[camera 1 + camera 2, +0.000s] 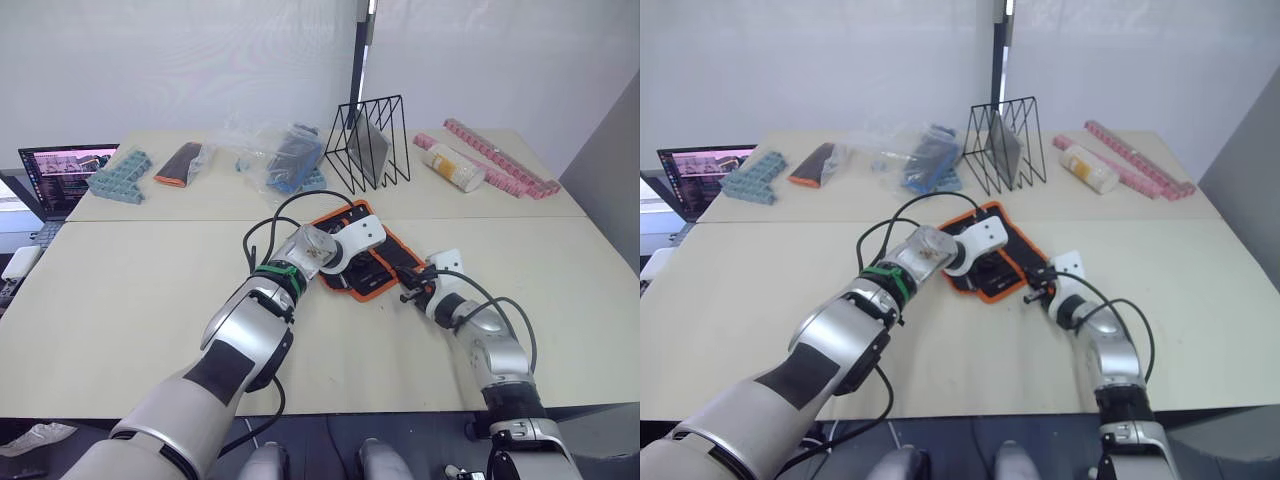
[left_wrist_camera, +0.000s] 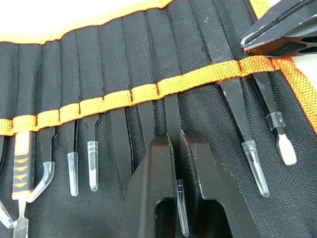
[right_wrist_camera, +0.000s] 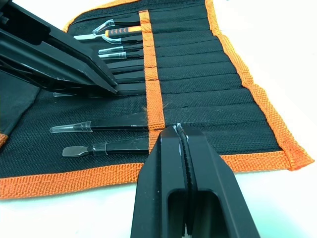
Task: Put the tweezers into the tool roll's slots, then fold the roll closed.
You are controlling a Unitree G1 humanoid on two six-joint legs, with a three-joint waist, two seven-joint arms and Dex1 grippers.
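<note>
The tool roll [image 2: 208, 29] lies open on the table, black with orange edging [image 1: 365, 293]. An orange band [image 2: 148, 91] crosses its slots [image 3: 198, 59]. Several tweezers [image 2: 252, 144] sit in the slots, their capped tips sticking out past the band. My left gripper [image 2: 178, 144] is over the roll's middle, shut on one black tweezer [image 2: 172, 111] whose upper end is under the band. At the roll's end, my right gripper [image 3: 177, 128] is shut with its fingertips on the orange band, beside the last two seated tools [image 3: 99, 147].
Behind the roll stands a black wire rack [image 1: 368, 145]. Along the back are clear plastic bags [image 1: 285, 160], a dark orange-tipped case [image 1: 180, 165], blue parts [image 1: 120, 175], a pale bottle [image 1: 452, 167] and pink strips [image 1: 500, 155]. A laptop [image 1: 65, 170] sits at far left.
</note>
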